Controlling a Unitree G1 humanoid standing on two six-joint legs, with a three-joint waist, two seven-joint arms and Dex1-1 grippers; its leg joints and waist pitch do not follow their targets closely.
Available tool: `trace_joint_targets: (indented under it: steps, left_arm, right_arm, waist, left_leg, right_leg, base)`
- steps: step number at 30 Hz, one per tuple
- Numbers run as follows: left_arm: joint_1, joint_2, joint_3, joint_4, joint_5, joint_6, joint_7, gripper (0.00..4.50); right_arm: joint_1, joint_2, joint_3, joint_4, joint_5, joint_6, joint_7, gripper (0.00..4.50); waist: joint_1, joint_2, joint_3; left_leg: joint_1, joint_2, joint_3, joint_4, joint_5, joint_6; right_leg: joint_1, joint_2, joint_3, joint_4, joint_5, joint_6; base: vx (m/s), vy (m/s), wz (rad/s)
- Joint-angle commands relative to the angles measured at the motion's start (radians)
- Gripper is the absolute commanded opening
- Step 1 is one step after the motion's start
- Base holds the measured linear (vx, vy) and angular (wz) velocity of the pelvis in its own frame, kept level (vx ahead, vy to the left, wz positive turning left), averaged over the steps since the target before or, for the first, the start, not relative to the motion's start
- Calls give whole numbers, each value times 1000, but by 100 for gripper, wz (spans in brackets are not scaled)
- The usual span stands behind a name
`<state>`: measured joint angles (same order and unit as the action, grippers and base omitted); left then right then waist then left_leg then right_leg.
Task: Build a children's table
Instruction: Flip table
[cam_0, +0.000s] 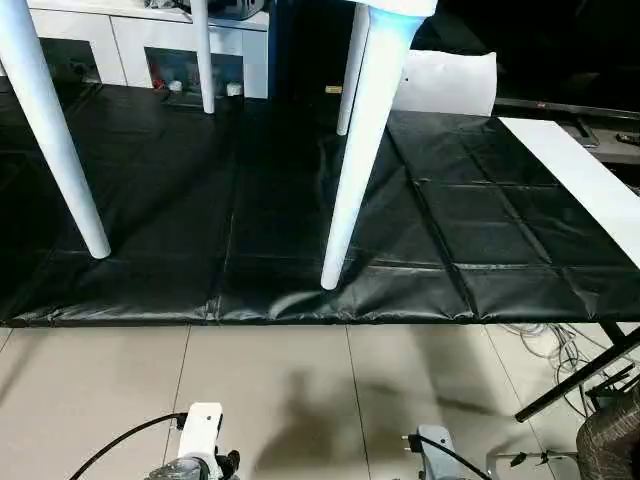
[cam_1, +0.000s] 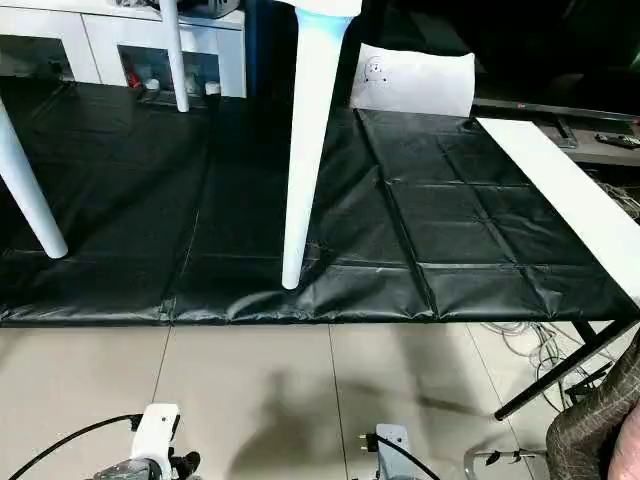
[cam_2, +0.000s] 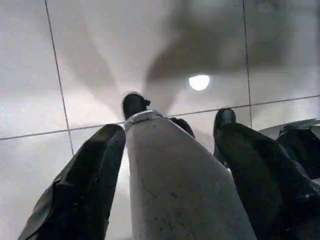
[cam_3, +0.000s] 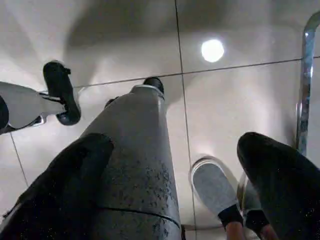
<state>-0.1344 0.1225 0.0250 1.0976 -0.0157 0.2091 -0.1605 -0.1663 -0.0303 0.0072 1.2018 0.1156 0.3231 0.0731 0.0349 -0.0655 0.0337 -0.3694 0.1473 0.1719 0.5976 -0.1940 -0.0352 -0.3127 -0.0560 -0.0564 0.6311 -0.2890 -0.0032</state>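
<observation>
The children's table (cam_0: 400, 6) stands on the black mat (cam_0: 300, 230), its top cut off by the upper frame edge so that just the white legs show, the nearest leg (cam_0: 362, 150) planted close to the mat's front edge. In front lies bare tiled floor (cam_0: 300, 400). In the wrist views the left hand (cam_2: 170, 150) and the right hand (cam_3: 175, 165) hang spread and empty above those tiles, each straddling a grey robot leg.

Glossy plastic on a shiny mat
Smooth white plastic table legs (cam_0: 362, 160) stood on a creased, glossy black vinyl-like mat (cam_0: 480, 240); the pale floor tiles (cam_0: 270, 400) gleamed
</observation>
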Motion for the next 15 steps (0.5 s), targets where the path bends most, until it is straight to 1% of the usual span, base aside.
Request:
trace_joint_targets:
  steps: [1, 6, 10, 15]
  left_arm:
    - [12, -17, -4, 29, 6, 11, 1, 344]
    - [12, -17, -4, 29, 6, 11, 1, 344]
    - [12, -17, -4, 29, 6, 11, 1, 344]
    - [12, -17, -4, 29, 6, 11, 1, 344]
  right_arm:
    - [-12, -7, -6, 6, 9, 1, -1, 450]
    - [-12, -7, -6, 6, 9, 1, -1, 450]
    - [-12, -7, -6, 6, 9, 1, -1, 450]
    - [-12, -7, -6, 6, 9, 1, -1, 450]
  waist:
    - [4, 15, -22]
    - [3, 15, -21]
    - [3, 16, -19]
    - [2, 15, -16]
  left_leg:
    - [19, 117, -53, -98, -340, -12]
    - [19, 118, -54, -100, -340, -8]
    - [21, 118, -55, -101, -365, -17]
    - [20, 118, -56, -103, -378, -21]
  right_leg:
    - [-12, -139, 71, -101, -140, -232]
    - [-14, -138, 71, -101, -138, -232]
    - [-18, -139, 72, -105, -173, -228]
    - [-21, -140, 74, -109, -202, -221]
  base:
    - [0, 0, 0]
    - [0, 0, 0]
    - [0, 0, 0]
    - [0, 0, 0]
